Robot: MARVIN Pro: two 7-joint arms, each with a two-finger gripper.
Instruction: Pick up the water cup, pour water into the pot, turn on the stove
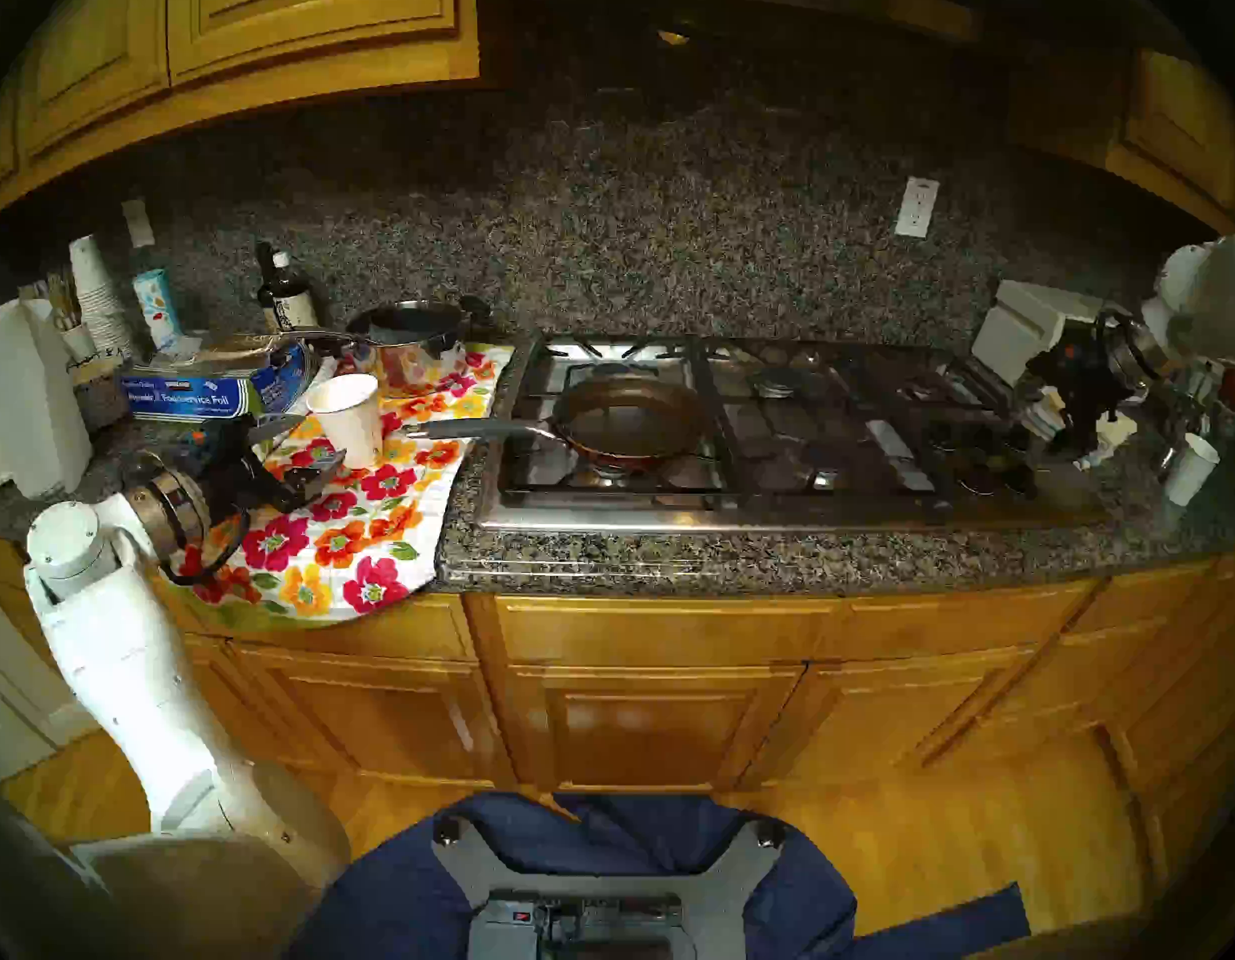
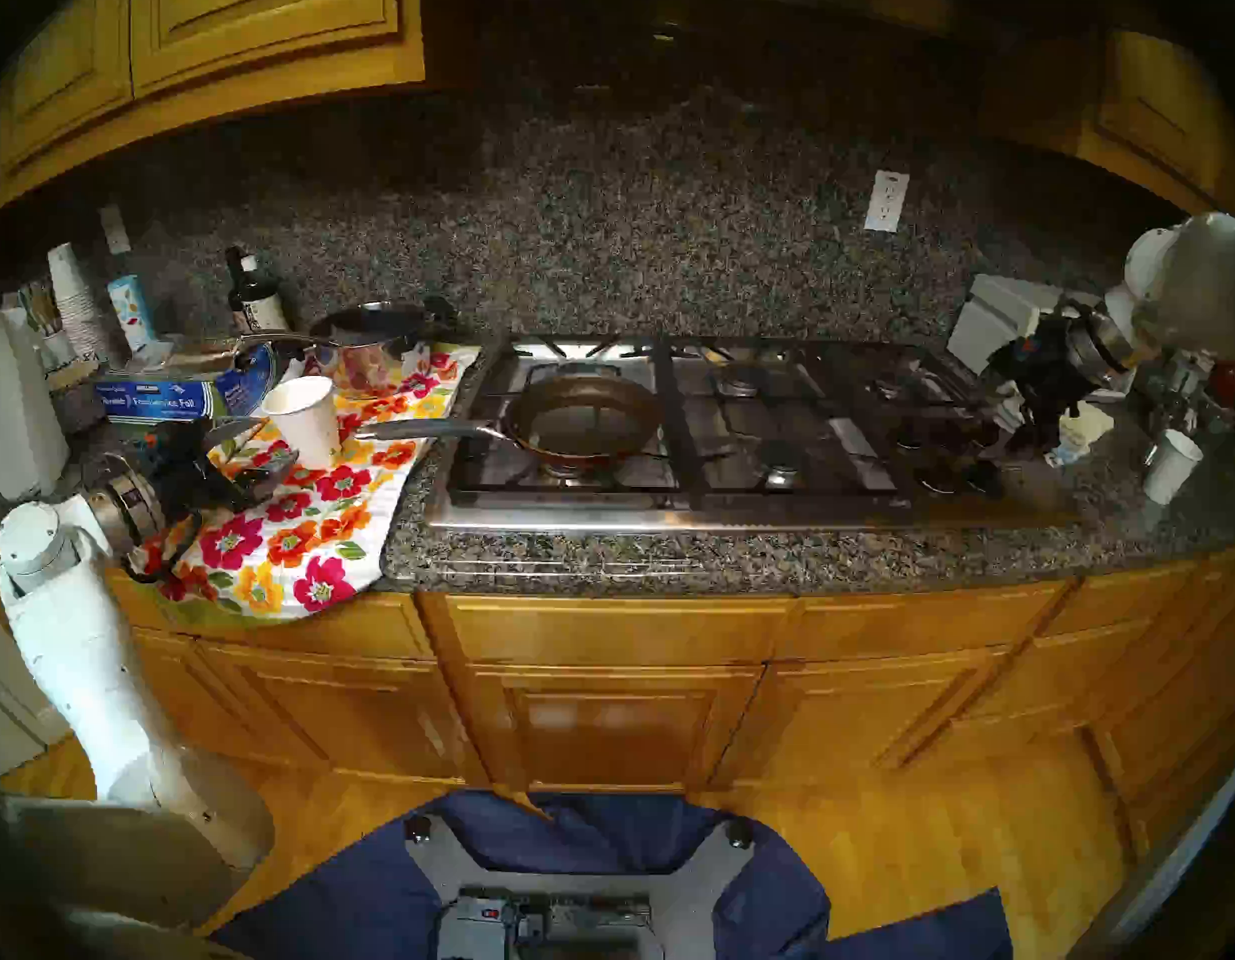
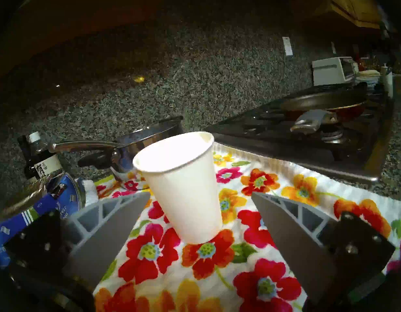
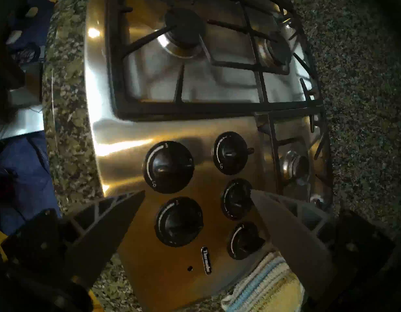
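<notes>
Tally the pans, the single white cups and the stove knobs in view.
Pans: 2, the frying pan and the steel saucepan
Single white cups: 2, the water cup and the right-counter cup
Stove knobs: 5
Total: 9

Steel saucepan (image 1: pixel 410 342) on floral towel (image 1: pixel 337 543), foil box (image 1: pixel 185 392) beside

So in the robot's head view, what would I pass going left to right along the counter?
Foil box → water cup → frying pan → stove knobs → small white cup.
</notes>
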